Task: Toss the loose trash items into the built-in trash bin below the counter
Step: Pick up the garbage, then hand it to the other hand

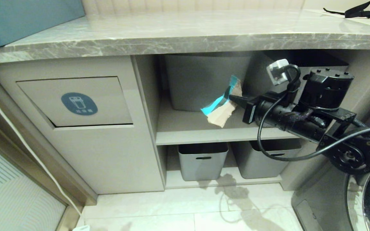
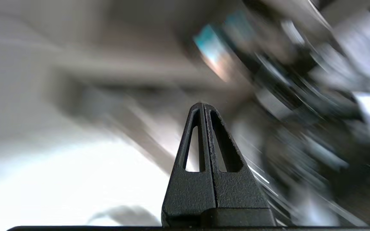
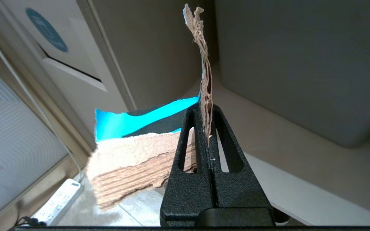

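My right gripper is shut on a torn cardboard scrap with teal-and-black print on brown backing, held in the air in front of the open middle shelf. In the right wrist view the scrap is pinched edge-on between the closed fingers of the right gripper. The built-in trash bin flap, with its round blue sticker, sits closed in the beige cabinet front to the left, below the grey marble counter; the flap also shows in the right wrist view. My left gripper is shut and empty, its surroundings smeared.
A large grey tub stands on the middle shelf behind the scrap. Two smaller grey tubs stand on the bottom shelf. A blue box sits on the counter at left. A white power strip lies on the tiled floor.
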`<state>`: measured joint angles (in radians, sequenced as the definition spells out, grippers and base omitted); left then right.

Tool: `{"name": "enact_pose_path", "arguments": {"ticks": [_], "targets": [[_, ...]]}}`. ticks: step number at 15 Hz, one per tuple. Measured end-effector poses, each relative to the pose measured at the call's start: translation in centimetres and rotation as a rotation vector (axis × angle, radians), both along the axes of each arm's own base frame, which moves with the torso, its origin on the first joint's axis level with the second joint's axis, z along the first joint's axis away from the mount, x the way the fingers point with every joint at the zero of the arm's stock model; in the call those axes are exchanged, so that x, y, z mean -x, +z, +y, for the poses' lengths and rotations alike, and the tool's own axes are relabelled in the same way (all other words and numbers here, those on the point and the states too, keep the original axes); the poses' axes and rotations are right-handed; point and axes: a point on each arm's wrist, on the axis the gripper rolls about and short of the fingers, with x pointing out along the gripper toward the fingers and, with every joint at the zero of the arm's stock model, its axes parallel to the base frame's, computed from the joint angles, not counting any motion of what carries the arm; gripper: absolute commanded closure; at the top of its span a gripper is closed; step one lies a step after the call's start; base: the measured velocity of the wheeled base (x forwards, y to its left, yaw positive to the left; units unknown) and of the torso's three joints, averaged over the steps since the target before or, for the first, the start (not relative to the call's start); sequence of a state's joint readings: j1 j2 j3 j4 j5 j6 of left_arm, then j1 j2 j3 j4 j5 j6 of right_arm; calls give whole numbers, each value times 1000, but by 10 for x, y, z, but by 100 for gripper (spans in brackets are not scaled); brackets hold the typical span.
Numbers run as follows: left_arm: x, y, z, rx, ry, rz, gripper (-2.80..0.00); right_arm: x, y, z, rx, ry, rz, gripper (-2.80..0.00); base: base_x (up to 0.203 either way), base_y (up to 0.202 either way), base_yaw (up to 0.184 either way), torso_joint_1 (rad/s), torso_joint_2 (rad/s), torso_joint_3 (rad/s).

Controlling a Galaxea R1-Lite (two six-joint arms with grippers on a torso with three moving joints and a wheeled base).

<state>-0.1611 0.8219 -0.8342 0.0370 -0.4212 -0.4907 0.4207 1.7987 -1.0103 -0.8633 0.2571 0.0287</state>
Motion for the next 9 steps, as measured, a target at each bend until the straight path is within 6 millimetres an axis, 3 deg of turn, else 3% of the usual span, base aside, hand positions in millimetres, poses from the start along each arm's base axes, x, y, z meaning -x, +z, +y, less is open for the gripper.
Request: {"name": "enact_pose_path", "arguments": {"ticks": [3,6,9], "targets": [[-55,-14,-43,78,-334,247,0,-1,3,3,7,-20,20,0,0,0,0,0,0,0],[-104,-30,-85,128,-438,361,0,-3,10,3,-1,-62,8,0,0,0,0,0,0,0],[-134,-43,-124,205,-519,390,0,3,12,11,2,-53,16,0,0,0,0,0,0,0]]}}
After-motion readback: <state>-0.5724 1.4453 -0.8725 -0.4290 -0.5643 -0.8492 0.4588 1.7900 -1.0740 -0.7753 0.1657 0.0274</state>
